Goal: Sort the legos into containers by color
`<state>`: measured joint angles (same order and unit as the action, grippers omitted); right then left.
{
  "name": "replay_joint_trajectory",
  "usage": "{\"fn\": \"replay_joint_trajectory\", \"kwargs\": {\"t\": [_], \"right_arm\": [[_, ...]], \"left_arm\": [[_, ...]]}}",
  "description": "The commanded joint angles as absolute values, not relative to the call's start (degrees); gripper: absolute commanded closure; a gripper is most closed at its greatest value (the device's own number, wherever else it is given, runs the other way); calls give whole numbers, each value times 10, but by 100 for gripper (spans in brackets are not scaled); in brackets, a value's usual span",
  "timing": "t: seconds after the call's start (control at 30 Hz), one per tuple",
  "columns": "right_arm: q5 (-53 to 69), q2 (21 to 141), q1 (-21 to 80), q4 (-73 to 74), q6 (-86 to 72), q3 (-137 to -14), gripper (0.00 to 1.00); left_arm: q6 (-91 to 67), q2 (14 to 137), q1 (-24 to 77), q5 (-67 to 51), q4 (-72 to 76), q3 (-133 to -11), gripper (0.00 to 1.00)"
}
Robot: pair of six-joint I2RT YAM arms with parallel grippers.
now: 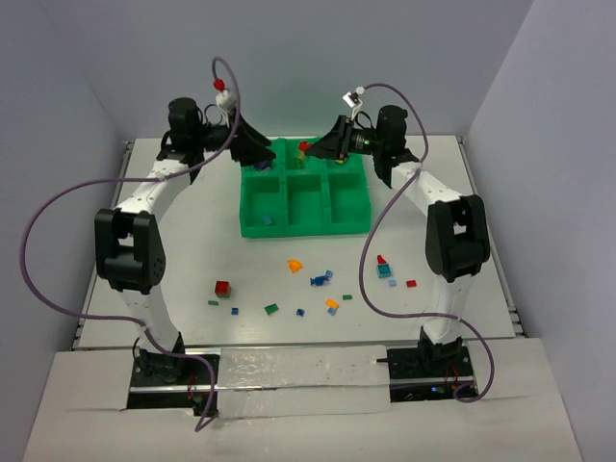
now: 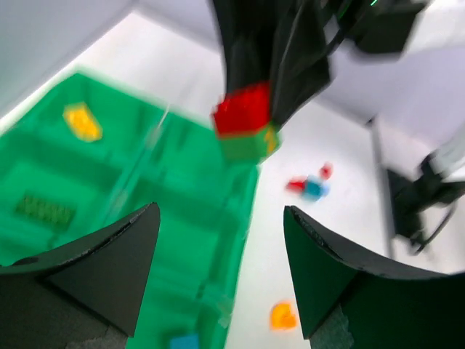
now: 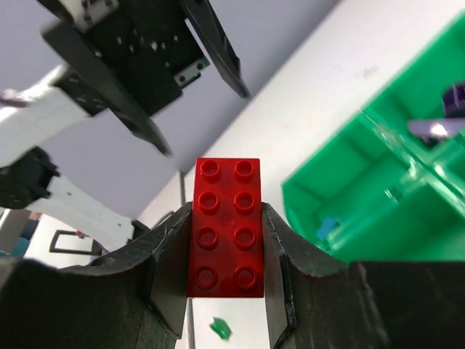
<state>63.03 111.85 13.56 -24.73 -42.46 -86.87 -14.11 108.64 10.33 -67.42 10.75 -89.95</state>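
My right gripper (image 3: 225, 211) is shut on a red two-by-four brick (image 3: 227, 225) and holds it above the back middle of the green tray (image 1: 252, 227), where it also shows from above (image 1: 303, 146). My left gripper (image 2: 220, 218) is open and empty over the tray's back left (image 1: 258, 152), facing the red brick (image 2: 243, 109). A blurred green and yellow piece (image 2: 251, 143) shows just under the brick; I cannot tell if it is attached. The tray (image 2: 182, 240) holds a yellow piece (image 2: 81, 121), a green plate (image 2: 45, 209) and a blue piece (image 2: 185, 340). Purple pieces (image 3: 454, 98) lie in another compartment.
Loose bricks lie on the table in front of the tray: a red one (image 1: 222, 288), an orange one (image 1: 295, 265), a blue one (image 1: 318, 280), a light blue one with red (image 1: 384, 269), a small red plate (image 1: 411, 283), a green plate (image 1: 271, 309). Walls close in the back and sides.
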Motion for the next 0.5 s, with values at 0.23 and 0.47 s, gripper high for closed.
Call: {"fn": "replay_joint_trajectory", "kwargs": {"t": [0.23, 0.47], "right_arm": [[650, 1064, 174, -423, -522, -885, 100], [649, 1060, 176, -421, -522, -887, 100]], "left_arm": [[-863, 1152, 93, -737, 762, -926, 23], [-810, 1132, 100, -753, 700, -906, 22]]}}
